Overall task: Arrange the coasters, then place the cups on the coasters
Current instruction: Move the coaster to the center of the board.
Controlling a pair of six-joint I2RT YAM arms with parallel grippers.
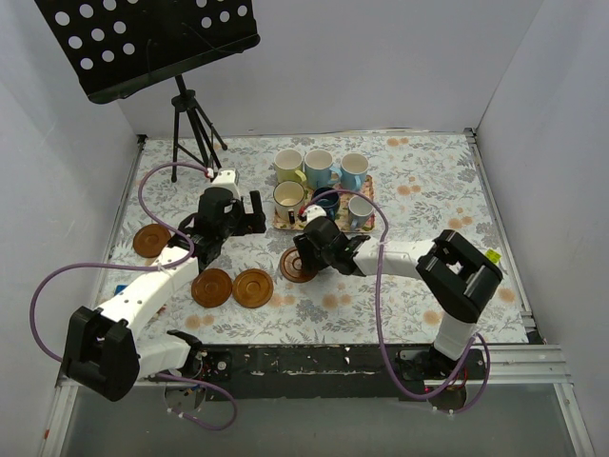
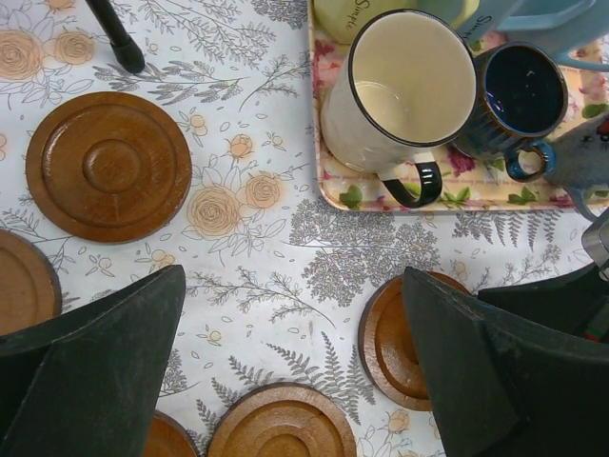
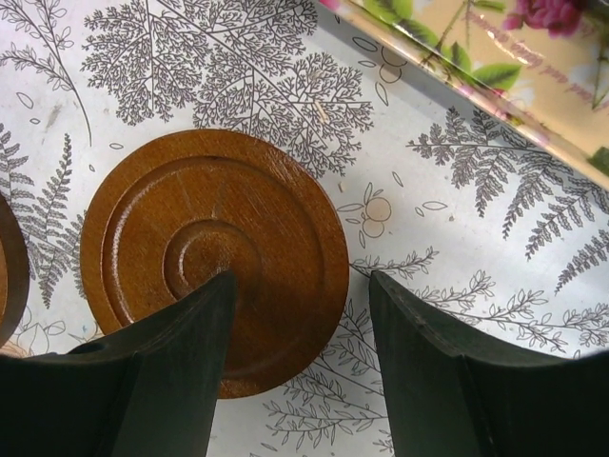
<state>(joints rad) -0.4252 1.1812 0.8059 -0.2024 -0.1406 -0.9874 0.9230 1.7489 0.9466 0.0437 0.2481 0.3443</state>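
Note:
Several brown ringed coasters lie flat on the floral cloth: one (image 1: pixel 150 240) at the left, two (image 1: pixel 211 288) (image 1: pixel 253 288) near the front, and one (image 1: pixel 293 268) partly under my right gripper (image 1: pixel 314 249). That gripper (image 3: pixel 300 281) is open, one finger over this coaster (image 3: pixel 214 257) and the other over bare cloth. My left gripper (image 1: pixel 228 227) (image 2: pixel 295 276) hangs open and holds nothing, with coasters (image 2: pixel 108 165) (image 2: pixel 281 424) (image 2: pixel 404 338) around it. The cups stand on the tray (image 1: pixel 285 227): yellow-green (image 1: pixel 288 164), two light blue (image 1: pixel 319 168) (image 1: pixel 353 169), cream (image 1: pixel 288 198) (image 2: pixel 404 90), dark blue (image 1: pixel 325 202) (image 2: pixel 519 95), grey-blue (image 1: pixel 360 211).
A black music stand on a tripod (image 1: pixel 190 124) stands at the back left, and one of its legs (image 2: pixel 116 38) reaches onto the cloth. White walls close in the table on three sides. Purple cables loop beside both arms.

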